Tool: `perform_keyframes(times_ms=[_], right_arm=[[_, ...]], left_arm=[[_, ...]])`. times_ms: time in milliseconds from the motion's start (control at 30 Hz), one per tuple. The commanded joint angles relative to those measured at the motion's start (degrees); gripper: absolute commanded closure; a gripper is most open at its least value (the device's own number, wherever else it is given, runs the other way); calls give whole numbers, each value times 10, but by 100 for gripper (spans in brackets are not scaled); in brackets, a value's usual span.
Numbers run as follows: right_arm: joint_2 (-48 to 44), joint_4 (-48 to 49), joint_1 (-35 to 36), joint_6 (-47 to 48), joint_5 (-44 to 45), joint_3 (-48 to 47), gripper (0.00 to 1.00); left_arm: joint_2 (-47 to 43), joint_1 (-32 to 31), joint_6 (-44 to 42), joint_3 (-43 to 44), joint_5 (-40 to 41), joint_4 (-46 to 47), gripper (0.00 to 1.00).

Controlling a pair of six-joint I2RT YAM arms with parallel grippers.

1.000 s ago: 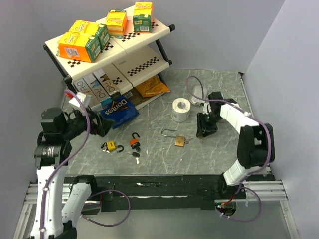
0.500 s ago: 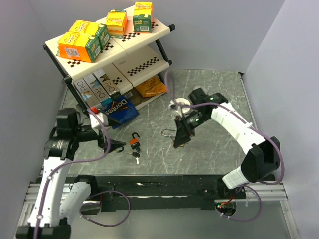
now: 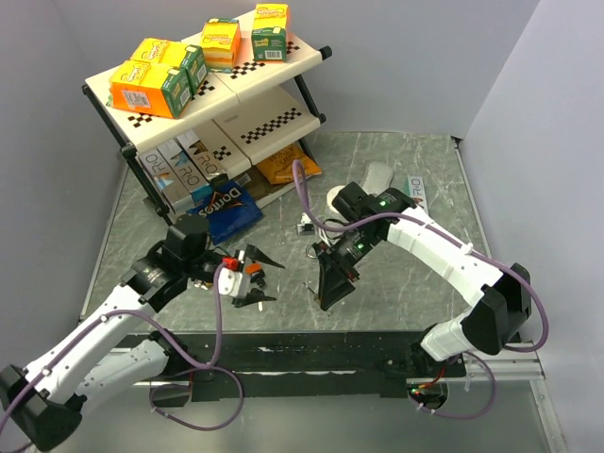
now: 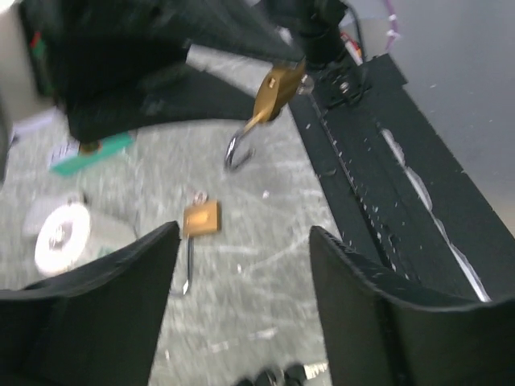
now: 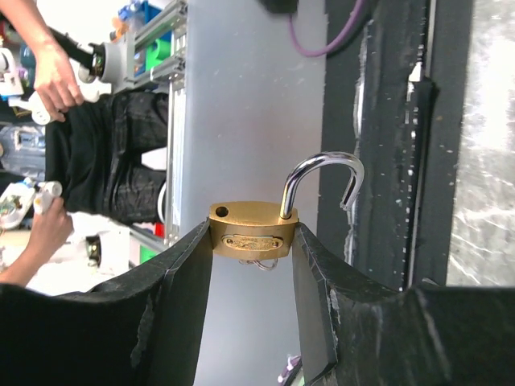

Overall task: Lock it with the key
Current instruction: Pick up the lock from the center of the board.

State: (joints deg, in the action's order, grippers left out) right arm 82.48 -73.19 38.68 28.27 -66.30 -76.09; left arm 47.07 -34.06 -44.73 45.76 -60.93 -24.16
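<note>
Right gripper (image 5: 253, 241) was clamped on the brass padlock (image 4: 276, 87), holding it off the table just in front of the roll (image 4: 58, 233). Its shackle (image 5: 322, 173) was open and hung tilted below the body. Left gripper (image 4: 243, 233) sat left of the roll, fingers apart and empty, facing the padlock. So probably the left arm's job next. Could make out a key on the table.

Padlock (image 5: 253, 233) — polished brass body, glossy steel shackle (image 5: 326, 159); table (image 3: 415, 151) — smooth grey stone-look, faintly shiny.
</note>
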Motion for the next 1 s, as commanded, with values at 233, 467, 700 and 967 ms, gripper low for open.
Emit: perform_keyframes(times_ms=[233, 467, 700, 967], right_arm=[[33, -9, 65, 13, -26, -71, 100], [47, -14, 80, 12, -28, -90, 100], [50, -13, 83, 9, -26, -86, 100], [51, -10, 85, -6, -17, -96, 95]], left_arm=[[39, -130, -7, -4, 68, 104, 40], [52, -152, -18, 0, 72, 91, 58], [51, -157, -19, -1, 70, 97, 70], [51, -161, 8, 0, 81, 105, 99]])
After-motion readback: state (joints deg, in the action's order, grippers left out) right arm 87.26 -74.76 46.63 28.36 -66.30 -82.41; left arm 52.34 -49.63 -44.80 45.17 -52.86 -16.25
